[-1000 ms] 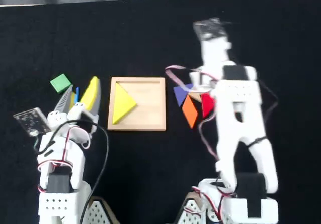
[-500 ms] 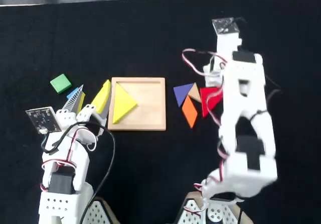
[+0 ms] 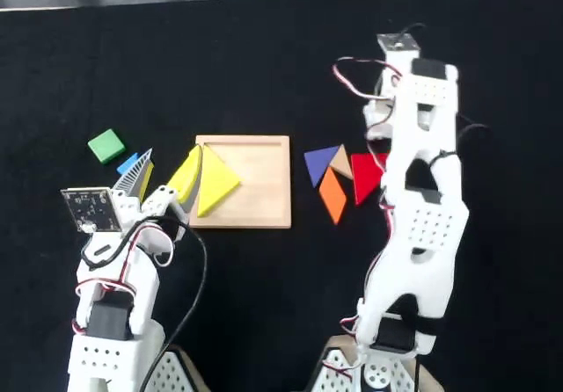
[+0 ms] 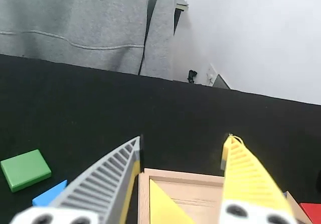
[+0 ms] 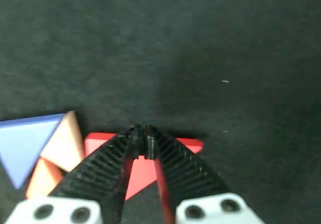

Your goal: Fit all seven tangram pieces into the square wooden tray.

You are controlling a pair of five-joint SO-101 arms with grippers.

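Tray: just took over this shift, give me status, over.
Left gripper open, at tray's left rim. Right gripper shut, above red triangle. Yellow triangle alone in tray.

You've got the black table cover (image 3: pixel 264 67) spread right across your workspace. Past its far edge, grey fabric (image 4: pixel 85 23) hangs with a seam line running across it. Beside that is a white wall (image 4: pixel 261 33), with a small dark fitting (image 4: pixel 192 75) low on it.
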